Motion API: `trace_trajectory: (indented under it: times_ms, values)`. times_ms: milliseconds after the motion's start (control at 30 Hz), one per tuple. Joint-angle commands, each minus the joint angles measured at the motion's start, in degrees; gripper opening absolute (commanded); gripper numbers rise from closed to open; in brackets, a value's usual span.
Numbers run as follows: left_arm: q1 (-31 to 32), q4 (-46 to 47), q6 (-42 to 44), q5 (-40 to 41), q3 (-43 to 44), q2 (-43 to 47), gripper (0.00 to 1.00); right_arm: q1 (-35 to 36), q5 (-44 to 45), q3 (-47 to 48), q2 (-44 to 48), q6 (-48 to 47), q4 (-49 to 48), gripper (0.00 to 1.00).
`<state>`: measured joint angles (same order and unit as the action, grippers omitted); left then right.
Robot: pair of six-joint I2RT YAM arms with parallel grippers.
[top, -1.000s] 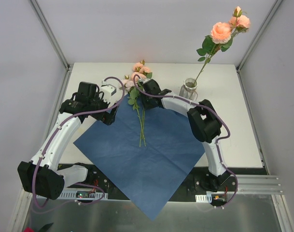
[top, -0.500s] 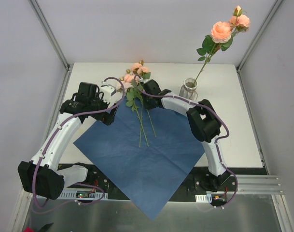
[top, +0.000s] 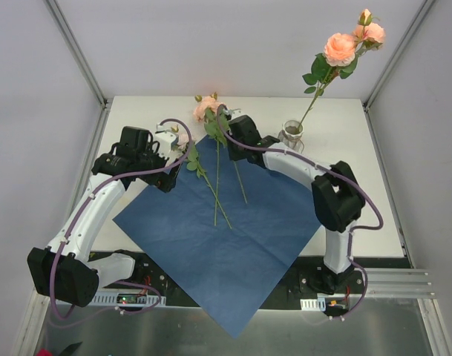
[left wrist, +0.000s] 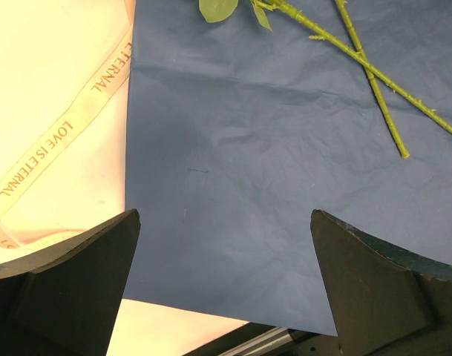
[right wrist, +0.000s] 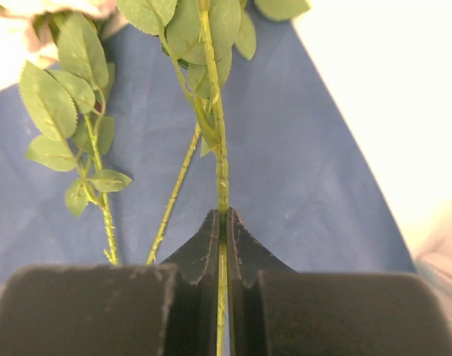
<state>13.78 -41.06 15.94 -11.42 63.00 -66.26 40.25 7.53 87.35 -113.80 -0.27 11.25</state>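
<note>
The rose is pinched by its green stem in the right claw, whose two dark fingers are closed tight against the stem with no gap to either side. It sits at the far edge of the blue paper, just left of the middle of the surface, its leaves spreading beyond the fingertips and its pink bloom pointing toward the far side. Two more roses lie on the paper to its left: a second rose with its stem running straight toward the near side, and a third rose lying aslant, so that the two stems cross close to their cut ends. The left claw hangs over the left part of the paper with its fingers spread wide, gripping nothing. Beside it on the bare surface lies a pale ribbon printed with the words LOVE IS ETERNAL. Farther right stands a glass vase with a tall rose in it.
</note>
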Motion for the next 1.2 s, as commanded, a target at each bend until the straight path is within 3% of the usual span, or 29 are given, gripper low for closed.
trace_trajectory:
  times_ms: [0,200,467,667,900,1167]
  values:
    - [-0.42,0.63,0.76,0.70,-0.77,1.92,0.99,0.53,5.38,-6.72,11.55,-1.47,-7.01,0.01]
    - [-0.42,1.16,0.58,0.43,-0.86,1.48,0.99,1.67,8.46,-11.59,21.41,-8.06,-16.33,0.01]
    - [-0.42,1.16,-0.04,0.26,-0.25,1.48,0.99,1.15,12.50,-0.71,29.50,-23.35,-25.47,0.01]
    - [-0.51,1.16,-0.04,-0.18,-0.16,1.83,0.99,-0.87,18.83,2.03,31.09,-35.65,-36.46,0.01]
    - [-0.42,1.16,0.14,-0.53,0.10,1.75,0.99,-2.98,22.62,-5.24,32.50,-43.40,-48.86,0.01]
    - [-0.51,1.16,0.75,-2.46,0.28,1.05,0.99,-5.62,24.55,-12.11,31.54,-42.62,-56.94,0.01]
